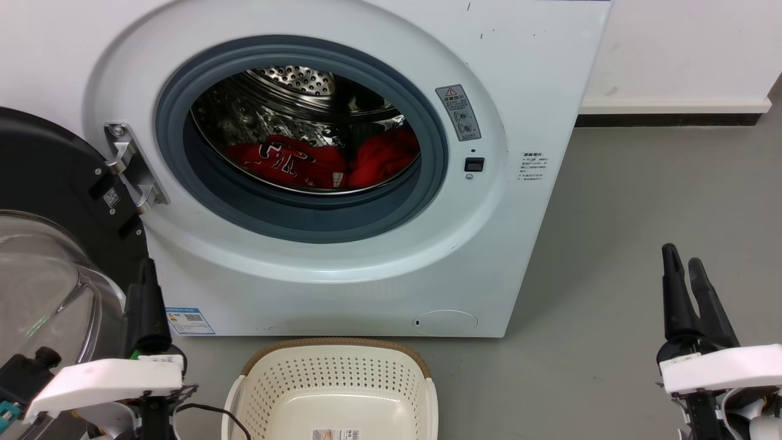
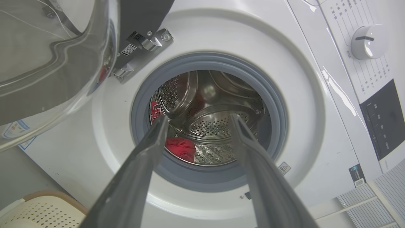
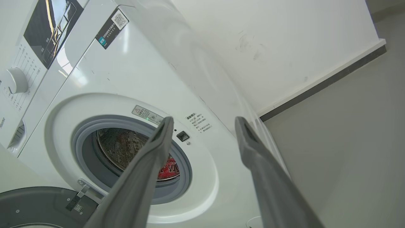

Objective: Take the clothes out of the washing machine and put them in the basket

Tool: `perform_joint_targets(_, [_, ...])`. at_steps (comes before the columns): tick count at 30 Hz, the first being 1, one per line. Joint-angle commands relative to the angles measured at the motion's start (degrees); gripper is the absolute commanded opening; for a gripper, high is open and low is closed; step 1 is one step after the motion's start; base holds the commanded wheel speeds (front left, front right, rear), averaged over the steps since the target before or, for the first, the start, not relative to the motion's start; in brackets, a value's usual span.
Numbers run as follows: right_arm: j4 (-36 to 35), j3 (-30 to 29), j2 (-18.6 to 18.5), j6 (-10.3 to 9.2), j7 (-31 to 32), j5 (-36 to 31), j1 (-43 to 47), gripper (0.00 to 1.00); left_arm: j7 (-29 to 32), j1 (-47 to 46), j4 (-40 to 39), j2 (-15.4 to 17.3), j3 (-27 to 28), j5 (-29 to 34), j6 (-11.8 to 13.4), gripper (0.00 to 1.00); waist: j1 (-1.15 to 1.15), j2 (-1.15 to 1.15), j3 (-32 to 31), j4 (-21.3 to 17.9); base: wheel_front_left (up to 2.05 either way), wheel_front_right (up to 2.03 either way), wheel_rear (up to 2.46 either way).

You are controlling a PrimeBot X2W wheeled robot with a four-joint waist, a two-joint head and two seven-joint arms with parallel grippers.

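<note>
The washing machine (image 1: 525,91) stands with its door swung open to the left. Two red clothes lie at the bottom of the steel drum: a lettered one (image 1: 287,162) on the left and a plain one (image 1: 385,156) on the right. The cream basket (image 1: 335,344) sits on the floor right in front of the machine, holding no clothes. My left gripper (image 1: 146,269) hangs open at the lower left, beside the door glass. My right gripper (image 1: 681,255) is open over the floor at the lower right. The left wrist view looks between the left gripper (image 2: 199,117) fingers into the drum at the plain garment (image 2: 180,147).
The open door (image 1: 49,171), black-rimmed with bulging glass (image 1: 43,287), juts out at the left close to my left arm. Grey floor (image 1: 641,201) lies right of the machine, ending at a white wall with a dark skirting (image 1: 672,119). The control knob (image 2: 368,41) sits on the machine's panel.
</note>
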Motion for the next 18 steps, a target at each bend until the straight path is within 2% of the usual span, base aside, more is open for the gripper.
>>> perform_joint_targets(1, [-2.0,0.6,-0.2,0.0,-0.6,-3.1,-0.3,1.0,-0.6,0.1,-2.0,0.1,-0.7,2.6,0.4,1.0,0.0,0.0,0.0,0.0,0.0,0.0,0.0])
perform_joint_targets(4, [-3.4,1.7,-0.2,0.0,-1.2,-7.2,0.1,1.0,-1.2,0.8,-2.8,0.1,-2.3,4.5,0.4,1.0,0.0,0.0,0.1,0.0,0.0,0.0,0.0])
perform_joint_targets(10, [-5.3,3.0,-0.2,0.0,-2.3,-13.7,0.6,1.0,-2.3,1.7,-3.6,0.1,-4.5,10.3,-1.8,1.0,0.0,0.0,0.1,0.0,0.0,0.0,0.0])
perform_joint_targets(18, [-6.7,3.7,-0.2,0.0,-3.6,-21.6,1.1,1.0,-3.6,2.3,-6.6,0.2,-7.4,20.4,0.3,1.0,0.0,0.0,0.2,-0.2,0.0,0.0,0.0])
